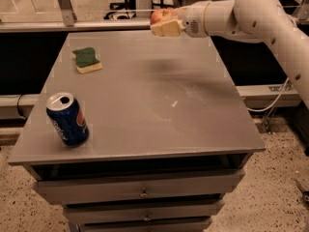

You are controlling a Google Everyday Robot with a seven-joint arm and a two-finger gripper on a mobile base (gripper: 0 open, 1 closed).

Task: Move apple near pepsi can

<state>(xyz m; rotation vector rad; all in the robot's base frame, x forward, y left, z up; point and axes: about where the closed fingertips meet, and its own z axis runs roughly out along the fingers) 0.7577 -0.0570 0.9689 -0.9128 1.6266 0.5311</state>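
Camera view looks down on a grey table [193, 124] with drawers [140, 192] stacked under its front edge. A white arm [260, 13] reaches in from the right, above the table's far edge. The pepsi can [67, 119] stands upright near the front left corner, its top opened. A green-and-yellow sponge [87, 60] lies flat at the far left, well apart from the can. The gripper [164, 24] hangs in the air over the far middle of the table, its fingers closed tightly on the apple [161, 15]. The apple is clear of the surface and well apart from the can.
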